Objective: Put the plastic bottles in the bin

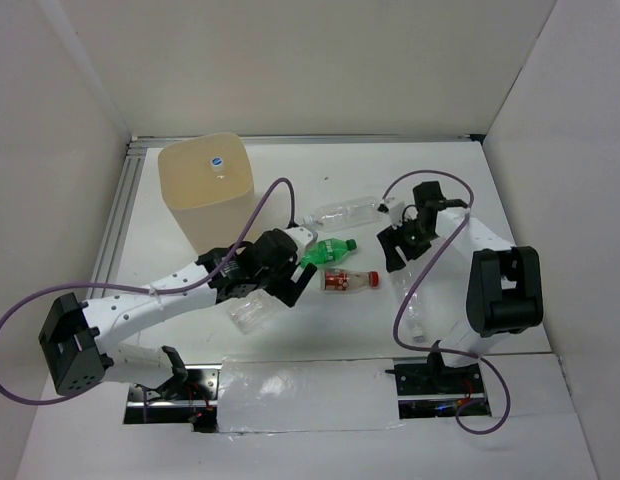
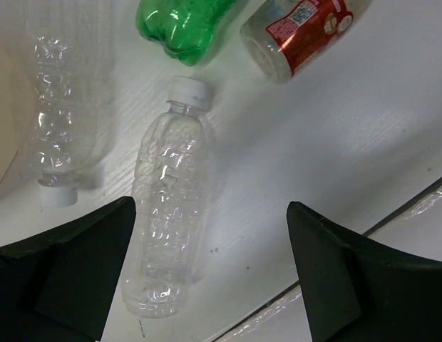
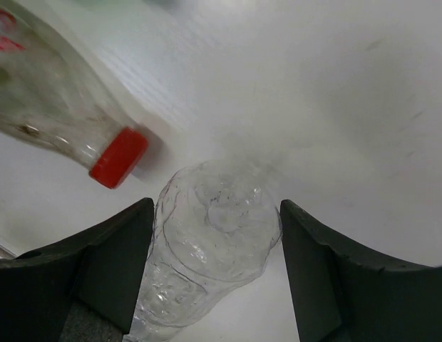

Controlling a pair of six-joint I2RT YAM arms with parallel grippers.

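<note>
Hovering spread wide, your left claw (image 2: 210, 210) has a clear bottle (image 2: 167, 214) beneath; your right claw (image 3: 215, 206) flanks a crumpled bottle (image 3: 214, 246), pinch unclear.

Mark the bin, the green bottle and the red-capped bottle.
bin (image 1: 202, 222): top external view, front wall.
green bottle (image 1: 326, 250): top external view, mid-body.
red-capped bottle (image 3: 118, 157): right wrist view, on the cap.

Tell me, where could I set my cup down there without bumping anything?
Bare table runs along the back, between the bin and the right arm. Another patch lies in front of the red-label bottle. The middle is crowded: the green bottle and a clear bottle lie close together.
</note>
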